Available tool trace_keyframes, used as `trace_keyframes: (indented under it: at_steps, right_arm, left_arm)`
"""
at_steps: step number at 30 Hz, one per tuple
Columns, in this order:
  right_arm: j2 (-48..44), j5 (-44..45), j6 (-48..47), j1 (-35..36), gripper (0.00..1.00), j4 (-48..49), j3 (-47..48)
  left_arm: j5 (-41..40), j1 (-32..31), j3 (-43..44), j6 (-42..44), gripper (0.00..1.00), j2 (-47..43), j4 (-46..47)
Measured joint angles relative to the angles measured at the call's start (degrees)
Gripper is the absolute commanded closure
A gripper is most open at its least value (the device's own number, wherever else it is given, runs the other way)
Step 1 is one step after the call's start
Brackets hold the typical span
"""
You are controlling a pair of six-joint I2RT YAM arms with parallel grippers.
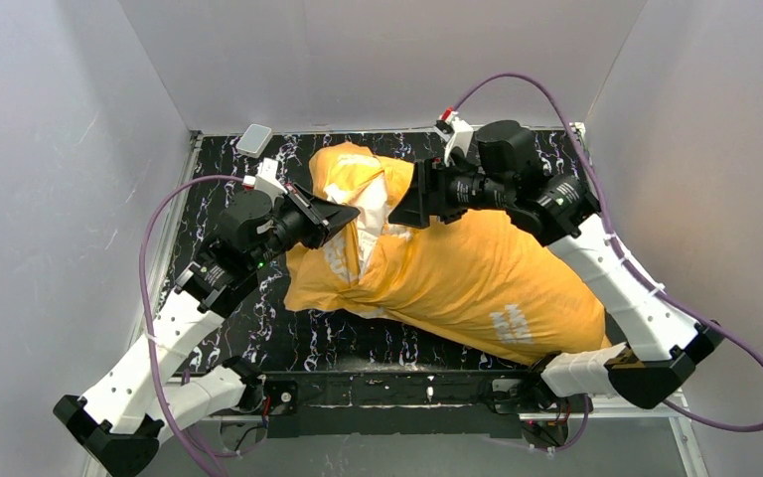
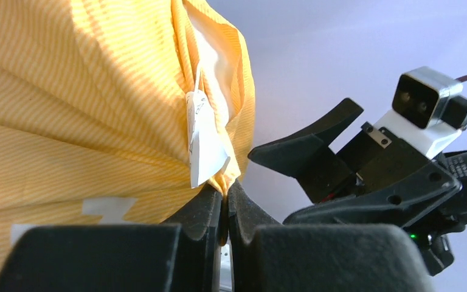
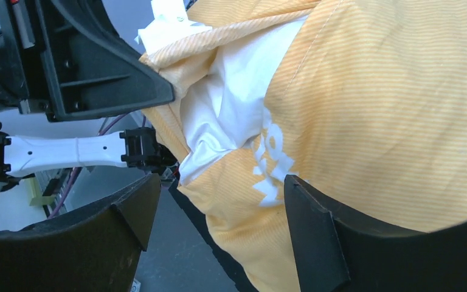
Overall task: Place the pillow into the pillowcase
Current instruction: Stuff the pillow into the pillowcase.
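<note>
The pillowcase (image 1: 477,278) lies across the table with its orange-yellow side showing, bulging with the pillow inside it. White pillow (image 1: 370,214) fabric shows through the case's mouth at the far left end. My left gripper (image 1: 343,214) is shut on the case's edge beside a white label (image 2: 204,146), and the fabric is pinched between its pads (image 2: 210,210). My right gripper (image 1: 402,204) stands open just right of that mouth. In the right wrist view its fingers (image 3: 307,219) flank a fold of pillowcase (image 3: 389,109) below the exposed pillow (image 3: 231,103) without closing on it.
The black marbled tabletop (image 1: 258,328) is walled in by white panels at the back and both sides. A small grey-white box (image 1: 254,139) sits at the back left corner. Purple cables loop out from both arms.
</note>
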Motion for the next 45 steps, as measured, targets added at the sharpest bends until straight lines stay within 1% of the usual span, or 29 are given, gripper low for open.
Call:
trace_keyframes:
  at_steps: [2, 5, 6, 8, 12, 15, 17, 21, 24, 27, 31, 34, 37, 41, 45]
  right_arm:
    - [1.68, 0.52, 0.11, -0.17, 0.19, -1.49, 2.03]
    - [5.9, 0.76, -0.11, -0.17, 0.23, -2.73, 3.65]
    - [7.43, 0.5, -0.24, -0.17, 0.26, -2.89, 3.65]
    - [10.75, -0.33, -0.59, -0.17, 0.36, -3.34, 3.74]
    - [16.33, -2.56, -0.85, -0.37, 0.49, -2.84, 4.11]
    - [20.02, -4.11, -0.63, -0.28, 0.52, -1.57, 4.79]
    - [22.16, -4.52, -0.52, 0.07, 0.52, -0.76, 4.92]
    - [26.88, -3.74, -1.38, 2.49, 0.52, -0.66, 6.32]
    - [30.03, -3.67, -1.38, 4.09, 0.52, 0.39, 7.17]
    - [32.09, -5.29, -0.07, 4.07, 0.49, 2.38, 7.04]
    - [32.2, -7.96, 1.2, 3.72, 0.34, 3.74, 6.97]
    - [29.97, -10.69, 2.23, 3.1, 0.25, 4.94, 5.29]
    - [24.92, -14.4, 3.63, 1.62, 0.19, 7.52, 0.7]
    - [15.96, -19.56, 6.05, -1.92, 0.16, 11.78, -6.86]
    - [10.93, -23.02, 8.17, -4.68, 0.16, 14.27, -9.14]
  left_arm:
    - [0.2, 0.0, 0.0, 0.33, 1.0, 0.0, -0.48]
    - [1.14, 0.02, 0.02, 0.61, 1.0, 0.48, -0.57]
    - [1.75, 0.04, 0.09, 0.66, 1.0, 0.92, -0.42]
    - [2.93, 0.04, 0.42, 0.74, 1.0, 2.21, -0.24]
    - [3.96, 0.28, 0.74, 1.07, 1.0, 5.11, -0.48]
    - [3.87, 0.59, 0.96, 1.16, 1.0, 6.1, -1.14]
    - [3.65, 0.72, 1.92, 0.94, 1.0, 6.82, -1.6]
    - [3.69, 0.74, 5.14, -0.96, 1.0, 10.14, -2.01]
    - [3.72, 0.57, 9.6, -1.42, 1.0, 14.67, -5.53]
    - [2.75, 0.55, 12.59, -0.74, 1.0, 17.03, -8.09]
    - [0.7, 0.22, 11.34, -0.07, 1.0, 15.1, -7.48]
    - [-1.46, -0.31, 5.33, -0.61, 1.0, 8.44, -4.04]
    - [-2.56, -1.05, 0.09, -1.42, 1.0, 1.79, -1.09]
    - [-2.6, -1.75, -3.39, -2.03, 1.0, -3.41, 2.49]
    - [-1.25, -2.03, -3.61, -2.14, 1.0, -3.76, 5.03]
